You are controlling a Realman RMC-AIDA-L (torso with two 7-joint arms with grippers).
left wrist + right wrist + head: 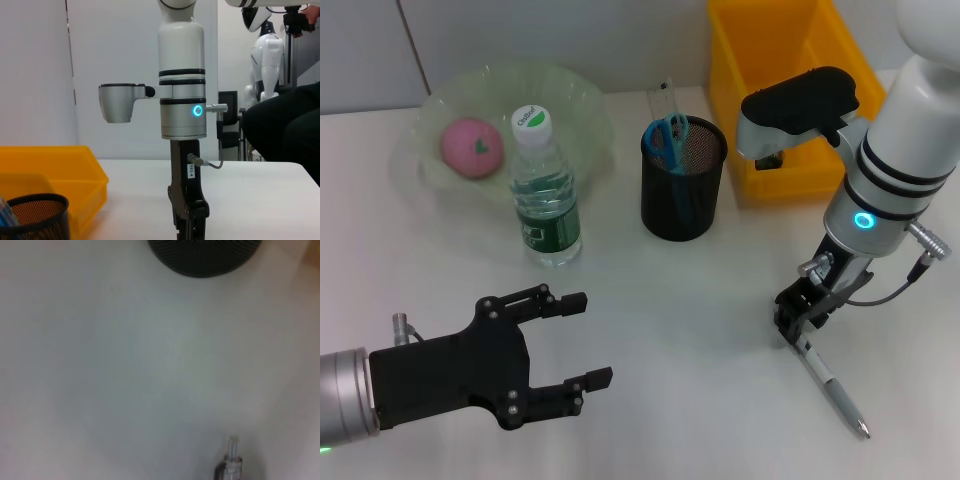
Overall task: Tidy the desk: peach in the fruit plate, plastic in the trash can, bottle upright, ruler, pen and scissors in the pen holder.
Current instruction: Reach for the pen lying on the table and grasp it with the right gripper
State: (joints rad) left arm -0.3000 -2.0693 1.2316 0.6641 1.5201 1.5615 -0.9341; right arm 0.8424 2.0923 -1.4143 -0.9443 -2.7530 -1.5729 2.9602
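The pen [832, 390] lies flat on the white desk at the right. My right gripper [801, 322] reaches down over its near end and is closing on it; the pen's end [229, 465] shows in the right wrist view. My left gripper [588, 340] hovers open and empty at the front left. The peach [471, 146] sits in the clear fruit plate [582, 105]. The bottle [545, 190] stands upright before the plate. The black mesh pen holder [683, 200] holds the blue scissors [670, 138] and the clear ruler [664, 97]. The plastic is out of view.
The yellow bin [775, 70] stands at the back right, behind my right arm. In the left wrist view, the right gripper [190, 222] stands on the desk, with the pen holder [32, 215] and the bin [55, 170] to one side. Seated people and another robot appear beyond the desk.
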